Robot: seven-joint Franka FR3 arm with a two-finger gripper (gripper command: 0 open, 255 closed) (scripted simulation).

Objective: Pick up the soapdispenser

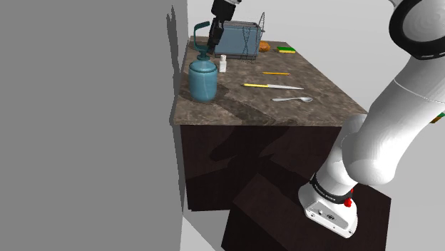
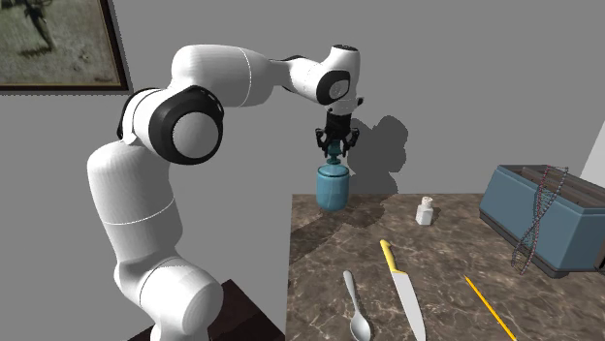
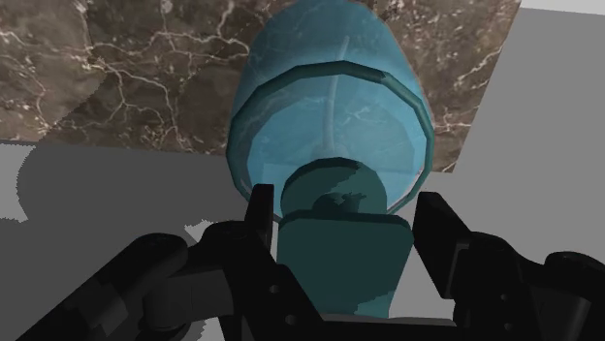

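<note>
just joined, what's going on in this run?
The Franka arm is going for the teal soap dispenser at the corner of the counter by the wall. The gripper is open and straddling its pump head, not visibly clamped. The dispenser stands on the counter, not yet lifted. A knife and a spoon lie further along.

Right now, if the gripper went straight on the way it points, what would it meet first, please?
The teal soap dispenser: its pump head sits between the gripper's open fingers, so the hand would likely press onto that first; depth is unclear.
</note>
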